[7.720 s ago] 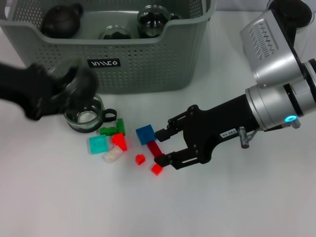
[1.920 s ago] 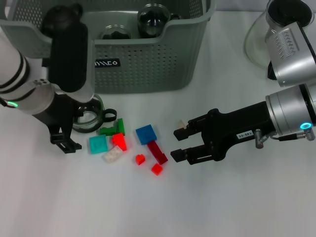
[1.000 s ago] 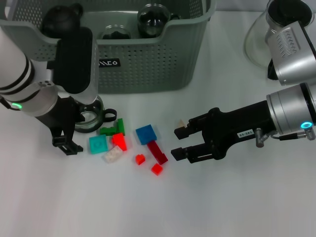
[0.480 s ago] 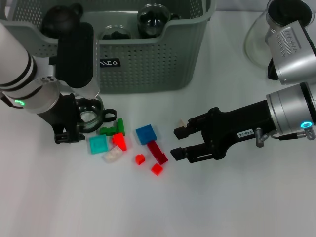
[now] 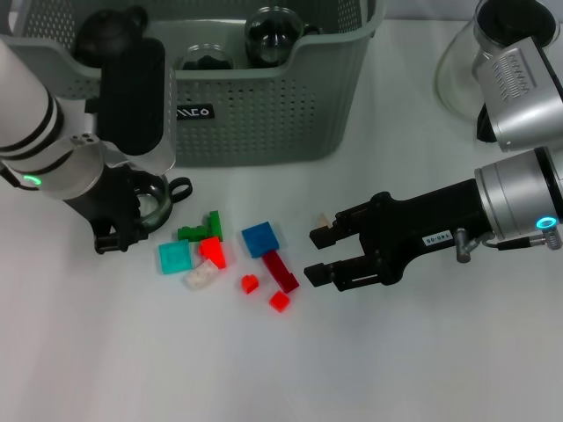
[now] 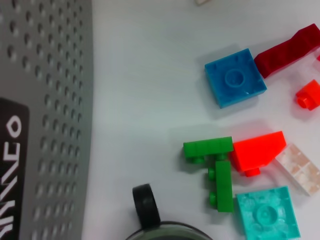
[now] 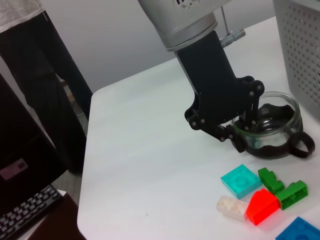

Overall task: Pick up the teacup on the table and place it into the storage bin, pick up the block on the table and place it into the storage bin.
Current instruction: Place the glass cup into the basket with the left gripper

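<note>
The left hand (image 7: 239,131) grips the teacup (image 7: 270,125) by its rim at centre left of the head view, just before the storage bin (image 5: 264,114). That thin-rim hold, seemingly one-sided, could slip. The right hand (image 5: 318,255) waits, fingers apart, near the blocks (image 5: 260,238).

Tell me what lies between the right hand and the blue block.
In the head view, bare table and the dark red block's end separate the right hand from the blue block.
</note>
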{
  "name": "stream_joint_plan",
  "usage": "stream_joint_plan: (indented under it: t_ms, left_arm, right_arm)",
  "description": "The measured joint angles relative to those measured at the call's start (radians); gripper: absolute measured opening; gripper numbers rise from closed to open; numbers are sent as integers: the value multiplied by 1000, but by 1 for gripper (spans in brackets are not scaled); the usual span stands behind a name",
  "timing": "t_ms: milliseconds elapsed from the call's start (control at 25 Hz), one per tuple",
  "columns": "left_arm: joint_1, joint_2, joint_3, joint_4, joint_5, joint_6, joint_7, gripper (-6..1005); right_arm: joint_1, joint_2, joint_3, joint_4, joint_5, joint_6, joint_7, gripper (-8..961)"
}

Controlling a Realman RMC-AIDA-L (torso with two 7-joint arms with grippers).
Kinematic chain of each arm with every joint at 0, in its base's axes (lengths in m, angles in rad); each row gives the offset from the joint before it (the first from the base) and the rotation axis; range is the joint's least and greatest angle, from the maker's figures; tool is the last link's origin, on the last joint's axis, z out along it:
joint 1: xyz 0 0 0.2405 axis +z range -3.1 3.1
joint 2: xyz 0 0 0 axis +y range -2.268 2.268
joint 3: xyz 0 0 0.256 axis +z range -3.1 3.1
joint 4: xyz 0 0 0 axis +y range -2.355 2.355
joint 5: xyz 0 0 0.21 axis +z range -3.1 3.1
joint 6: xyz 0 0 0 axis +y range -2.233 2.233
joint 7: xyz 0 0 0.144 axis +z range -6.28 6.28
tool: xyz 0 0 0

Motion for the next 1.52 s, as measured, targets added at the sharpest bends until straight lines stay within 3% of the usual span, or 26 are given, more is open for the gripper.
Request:
stream_joint_plan:
  t_ms: [200, 400, 600, 840, 920, 1000, 1200, 1320, 1520]
  left_arm:
    - [-3, 3, -26, 18, 0, 36, 0, 53]
    - [-31, -2, -114, 55, -13, 178, -25, 53]
    - [-91, -7, -283, 70, -99, 376, -40, 52]
    - [-169, 16, -509, 55, -251, 489, -84, 52]
    - [-195, 39, -569, 30, -330, 502, -126, 52]
    - [-210, 75, -605, -8, -437, 514, -178, 52]
    - [-242, 209, -623, -159, -729, 508, -300, 52]
    - [-274, 242, -671, -197, -756, 458, -304, 52]
    - [-317, 259, -651, -194, -678, 262, -318, 51]
  right_arm:
    - [0, 0, 0, -2, -2, 0, 0, 583]
    - [0, -3, 0, -5, 1, -1, -1, 583]
    - [0, -3, 0, -6, 2, 4, -7, 583]
    - [0, -3, 0, -5, 2, 5, -10, 583]
    - [0, -3, 0, -2, 1, 6, -10, 583]
    - [0, -3, 0, -1, 0, 6, -9, 584]
    - [0, -3, 0, -3, -2, 0, -2, 584]
    - [1, -3, 0, -2, -2, 1, -3, 584]
    - [2, -3, 0, -2, -2, 0, -2, 584]
